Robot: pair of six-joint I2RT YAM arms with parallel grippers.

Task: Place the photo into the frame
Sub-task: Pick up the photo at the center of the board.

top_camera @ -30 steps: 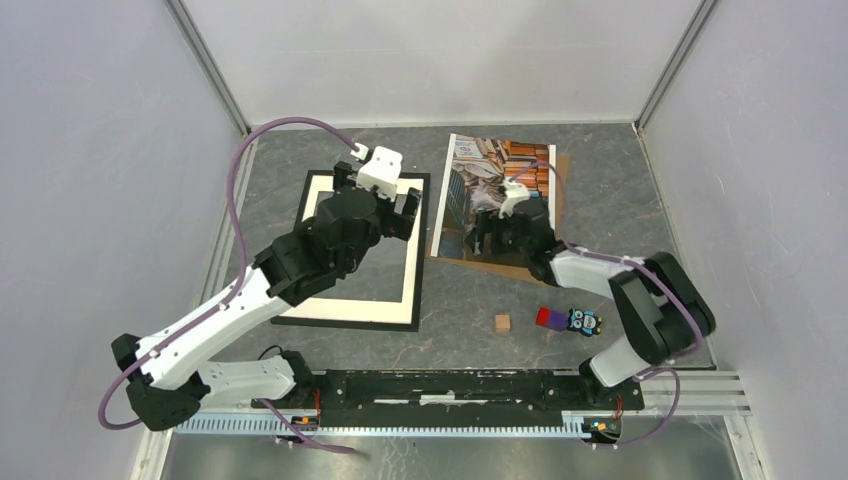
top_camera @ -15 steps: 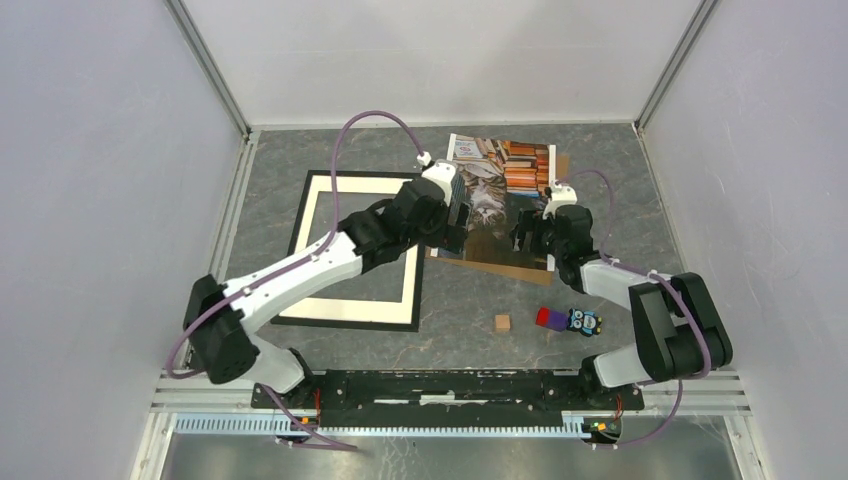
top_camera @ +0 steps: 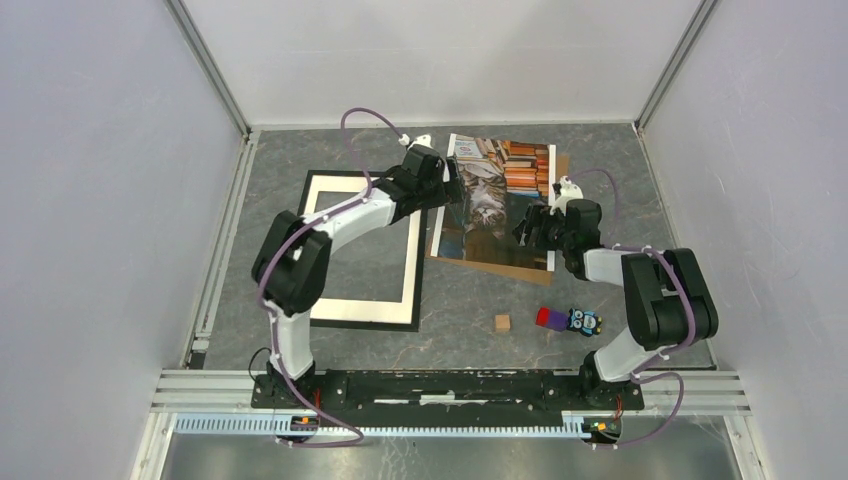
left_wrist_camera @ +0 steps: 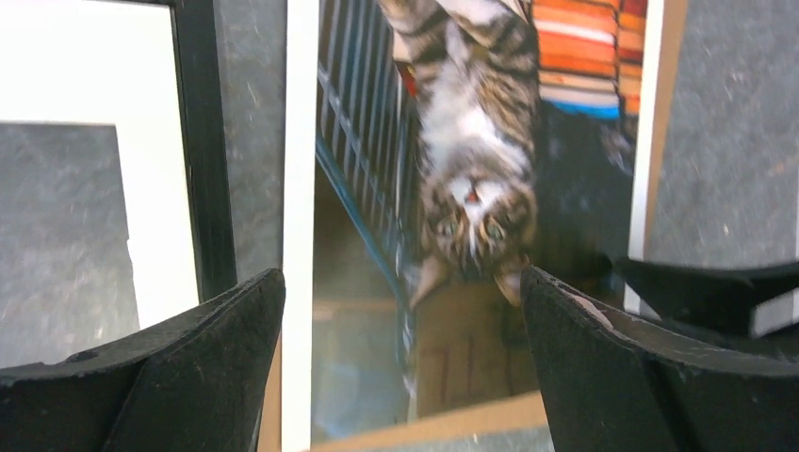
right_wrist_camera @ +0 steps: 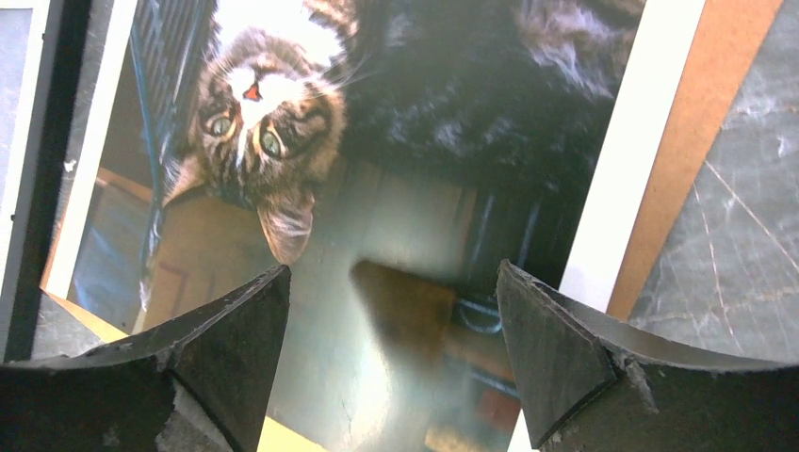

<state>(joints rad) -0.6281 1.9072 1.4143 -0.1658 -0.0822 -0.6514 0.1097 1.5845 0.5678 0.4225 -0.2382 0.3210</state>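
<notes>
The photo [top_camera: 497, 185], a tabby cat before bookshelves, lies flat on a brown backing board [top_camera: 503, 267] at the table's back middle. The frame [top_camera: 345, 322], thin and black with a white mat [top_camera: 412, 270] inside it, lies to its left. My left gripper [top_camera: 455, 186] hovers open over the photo's left part; in the left wrist view its gripper [left_wrist_camera: 403, 282] spans the photo [left_wrist_camera: 471, 141] beside the frame's black edge [left_wrist_camera: 203, 141]. My right gripper [top_camera: 527, 225] is open over the photo's lower right. In the right wrist view that gripper [right_wrist_camera: 393, 273] holds nothing above the photo [right_wrist_camera: 377, 141].
A small wooden cube [top_camera: 502, 322], a red and purple block [top_camera: 548, 318] and a small blue toy [top_camera: 584, 322] lie near the right arm's base. The backing board [right_wrist_camera: 697, 141] sticks out past the photo's right edge. Enclosure walls stand close on three sides.
My left arm has swung right, off the frame and onto the photo's left side. My right gripper has shifted right along the photo's lower part. Photo and frame have stayed put.
</notes>
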